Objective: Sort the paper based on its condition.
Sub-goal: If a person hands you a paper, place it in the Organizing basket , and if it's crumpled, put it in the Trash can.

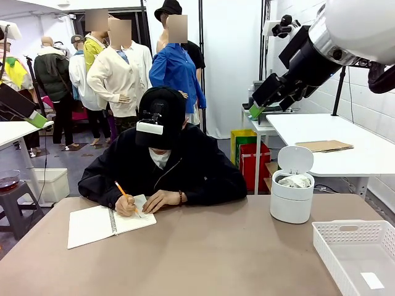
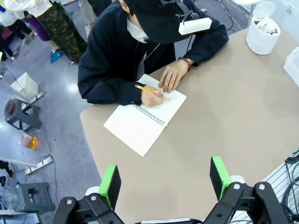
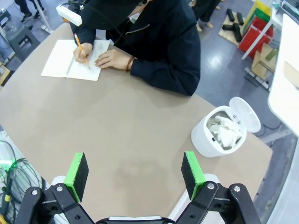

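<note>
Above the tan table [image 3: 117, 130], left gripper [image 2: 165, 179] and right gripper [image 3: 134, 172] both hang released, holding nothing, while crumpled paper [image 3: 224, 133] lies inside the open-lidded white bin [image 3: 202, 142]

- I see the paper [image 1: 296, 180] as crumpled white lumps, heavily creased and folded, packed together inside the small white bin [image 1: 290, 209] on the far right of the table [image 1: 203, 246].
- From my right wrist camera, the lumps reach about to the bin's rim, under its raised lid [image 1: 295, 159].
- I can't tell how many pieces there are.
</note>
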Action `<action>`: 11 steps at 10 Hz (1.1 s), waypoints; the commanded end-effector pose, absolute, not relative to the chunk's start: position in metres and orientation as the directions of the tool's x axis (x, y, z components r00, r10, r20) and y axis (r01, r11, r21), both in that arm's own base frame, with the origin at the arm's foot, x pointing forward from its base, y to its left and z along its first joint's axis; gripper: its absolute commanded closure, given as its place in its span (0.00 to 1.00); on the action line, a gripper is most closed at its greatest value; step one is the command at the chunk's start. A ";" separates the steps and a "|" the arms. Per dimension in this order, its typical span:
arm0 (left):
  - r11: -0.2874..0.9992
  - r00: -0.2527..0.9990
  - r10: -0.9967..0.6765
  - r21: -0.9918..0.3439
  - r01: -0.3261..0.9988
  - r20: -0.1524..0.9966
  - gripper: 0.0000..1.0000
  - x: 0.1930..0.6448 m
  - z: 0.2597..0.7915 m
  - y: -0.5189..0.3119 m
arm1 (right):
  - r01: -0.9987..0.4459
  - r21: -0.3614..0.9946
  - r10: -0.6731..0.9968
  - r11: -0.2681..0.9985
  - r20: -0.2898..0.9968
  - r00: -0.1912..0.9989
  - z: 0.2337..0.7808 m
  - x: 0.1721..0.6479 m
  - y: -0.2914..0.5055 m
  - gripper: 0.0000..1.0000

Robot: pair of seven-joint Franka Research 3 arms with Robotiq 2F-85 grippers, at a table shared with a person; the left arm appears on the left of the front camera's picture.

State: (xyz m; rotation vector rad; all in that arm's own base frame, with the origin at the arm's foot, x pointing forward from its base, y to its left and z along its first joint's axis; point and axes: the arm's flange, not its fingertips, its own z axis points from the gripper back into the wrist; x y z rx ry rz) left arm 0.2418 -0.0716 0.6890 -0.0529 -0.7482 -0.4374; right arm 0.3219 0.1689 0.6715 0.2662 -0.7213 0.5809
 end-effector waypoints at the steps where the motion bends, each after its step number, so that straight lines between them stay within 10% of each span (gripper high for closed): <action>1: 0.911 0.649 -0.368 0.116 0.397 0.666 0.00 0.242 0.689 -0.071 | -0.587 0.016 0.413 0.809 0.694 0.589 0.674 0.327 0.170 0.00; 11: 0.911 0.649 -0.368 0.116 0.397 0.666 0.00 0.242 0.689 -0.071 | -0.584 0.033 0.406 0.811 0.686 0.603 0.672 0.322 0.169 0.00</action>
